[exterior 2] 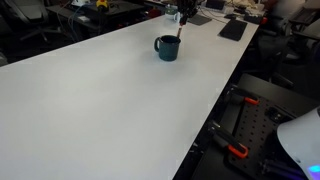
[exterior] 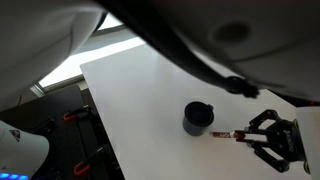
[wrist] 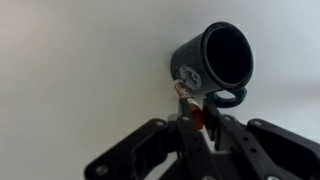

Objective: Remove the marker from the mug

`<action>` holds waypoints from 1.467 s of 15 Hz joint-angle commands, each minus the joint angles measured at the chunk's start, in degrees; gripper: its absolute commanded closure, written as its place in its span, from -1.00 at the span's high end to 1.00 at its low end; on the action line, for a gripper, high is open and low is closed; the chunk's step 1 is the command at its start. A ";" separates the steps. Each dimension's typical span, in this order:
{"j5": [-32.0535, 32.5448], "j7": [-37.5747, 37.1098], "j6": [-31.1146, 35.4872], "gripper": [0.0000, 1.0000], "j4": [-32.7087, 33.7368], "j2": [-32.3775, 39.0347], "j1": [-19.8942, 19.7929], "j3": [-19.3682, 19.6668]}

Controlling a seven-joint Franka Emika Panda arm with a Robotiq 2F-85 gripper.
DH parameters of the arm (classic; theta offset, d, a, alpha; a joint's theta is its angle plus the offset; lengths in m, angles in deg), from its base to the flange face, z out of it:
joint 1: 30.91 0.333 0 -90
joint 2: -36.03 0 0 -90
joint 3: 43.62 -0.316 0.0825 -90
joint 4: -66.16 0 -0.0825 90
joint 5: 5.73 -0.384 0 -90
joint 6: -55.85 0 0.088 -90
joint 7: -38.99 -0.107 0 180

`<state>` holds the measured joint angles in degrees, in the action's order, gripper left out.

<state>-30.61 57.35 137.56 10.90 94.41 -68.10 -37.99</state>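
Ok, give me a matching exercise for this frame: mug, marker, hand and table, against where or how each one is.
Things:
1. dark squat cylindrical mug
2. thin dark marker with a red-orange part
3. black robot hand
4. white flat table

States:
A. closed on a thin stick
B. held between two fingers, beside the mug
C. lies under everything else
D. stands upright on the table

Pairs: 1-D, 2-B, 3-A, 4-C
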 commanded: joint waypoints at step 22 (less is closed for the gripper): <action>0.61 -0.42 -1.50 -0.13 2.25 1.91 -0.14 -0.42</action>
<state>-30.00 56.93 136.07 13.16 96.32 -68.24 -38.41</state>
